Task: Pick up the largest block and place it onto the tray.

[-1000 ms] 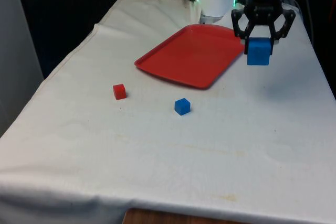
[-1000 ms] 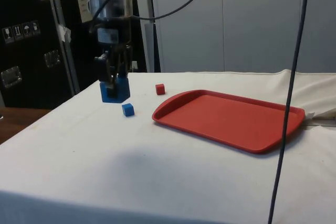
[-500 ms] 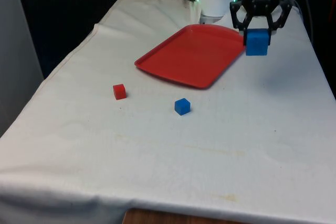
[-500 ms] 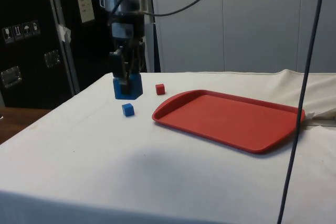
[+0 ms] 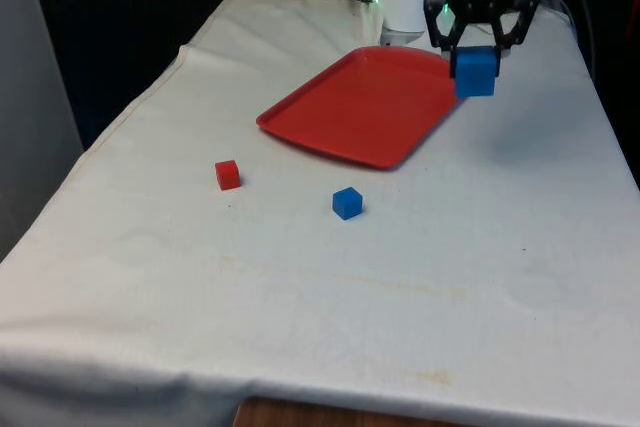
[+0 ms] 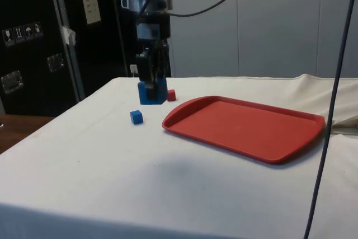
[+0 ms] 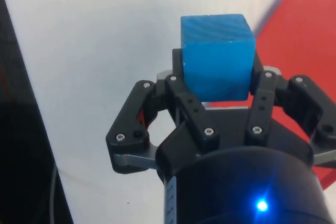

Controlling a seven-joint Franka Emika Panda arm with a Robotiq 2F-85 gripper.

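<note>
My gripper (image 5: 476, 52) is shut on the large blue block (image 5: 475, 73), which hangs in the air above the cloth just off the red tray's (image 5: 365, 107) far corner on the front view's right. From the side, the large blue block (image 6: 151, 93) hangs under the gripper (image 6: 152, 82), short of the tray (image 6: 246, 130). In the wrist view the large blue block (image 7: 216, 56) sits between the two fingers (image 7: 182, 74), with the tray (image 7: 304, 40) beside it.
A small blue block (image 5: 347, 203) and a small red block (image 5: 228, 175) lie on the white cloth nearer the front edge, apart from the tray. From the side, the small blue block (image 6: 136, 117) and the small red block (image 6: 171, 94) lie near the held block.
The gripper has carried the large blue block towards the tray's far corner, leftward in the front view. The small blocks and the tray have not moved.
</note>
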